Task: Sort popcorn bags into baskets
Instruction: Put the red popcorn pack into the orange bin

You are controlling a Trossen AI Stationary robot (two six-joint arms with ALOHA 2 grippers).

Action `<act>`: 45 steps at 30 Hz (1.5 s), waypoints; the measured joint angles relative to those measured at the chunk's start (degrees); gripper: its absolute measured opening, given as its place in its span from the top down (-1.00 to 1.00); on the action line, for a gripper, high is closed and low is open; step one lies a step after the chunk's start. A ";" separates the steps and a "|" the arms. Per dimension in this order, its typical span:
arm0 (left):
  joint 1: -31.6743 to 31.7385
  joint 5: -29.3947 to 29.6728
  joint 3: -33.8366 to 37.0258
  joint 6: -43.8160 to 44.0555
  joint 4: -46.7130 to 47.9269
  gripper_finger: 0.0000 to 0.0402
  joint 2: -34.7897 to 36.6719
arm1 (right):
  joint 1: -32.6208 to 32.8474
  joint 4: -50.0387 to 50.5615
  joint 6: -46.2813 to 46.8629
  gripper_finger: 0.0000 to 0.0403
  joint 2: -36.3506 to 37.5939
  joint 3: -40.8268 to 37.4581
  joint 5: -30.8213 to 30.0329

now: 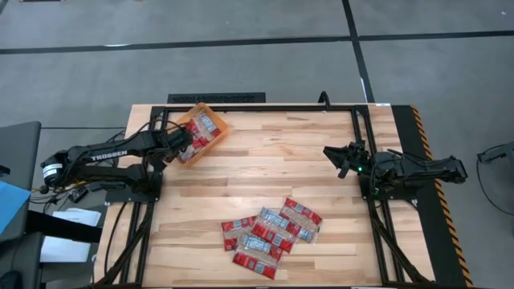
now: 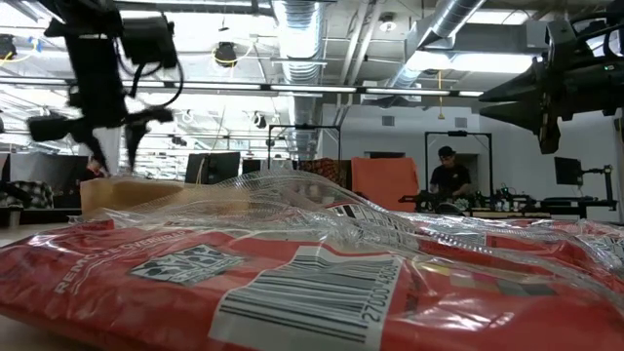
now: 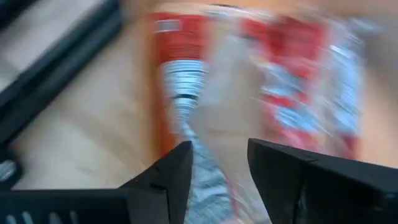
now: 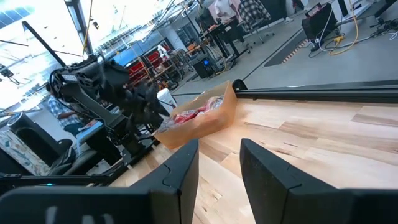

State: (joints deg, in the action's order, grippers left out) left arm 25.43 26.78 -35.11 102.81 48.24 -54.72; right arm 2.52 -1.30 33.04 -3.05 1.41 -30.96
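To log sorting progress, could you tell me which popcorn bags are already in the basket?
Only the popcorn bags beside the left gripper lie in the orange basket; the pile lies on bare table.

Was a pale wooden worktop (image 1: 265, 160). Carried an orange basket (image 1: 215, 132) near its far left corner, and a cluster of red popcorn bags (image 1: 271, 234) by the near edge.

Overhead view spans the table (image 1: 265, 172); low view skims it; wrist views share the basket (image 4: 205, 121).
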 joint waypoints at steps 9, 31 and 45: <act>-0.04 -1.51 -3.55 -30.44 -6.94 0.57 2.61 | 0.00 0.02 -0.02 0.31 0.00 0.00 0.00; -0.04 -12.09 -3.48 -42.27 -7.26 1.00 -11.10 | 0.00 0.02 0.39 0.35 0.00 0.00 -0.15; -0.04 -14.24 -5.42 -47.28 -5.26 0.98 -8.34 | 0.00 0.02 0.93 0.33 0.00 0.00 -0.15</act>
State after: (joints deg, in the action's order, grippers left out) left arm 25.39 12.54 -40.53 55.53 42.97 -63.06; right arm 2.52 -1.27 33.96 -3.05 1.41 -31.11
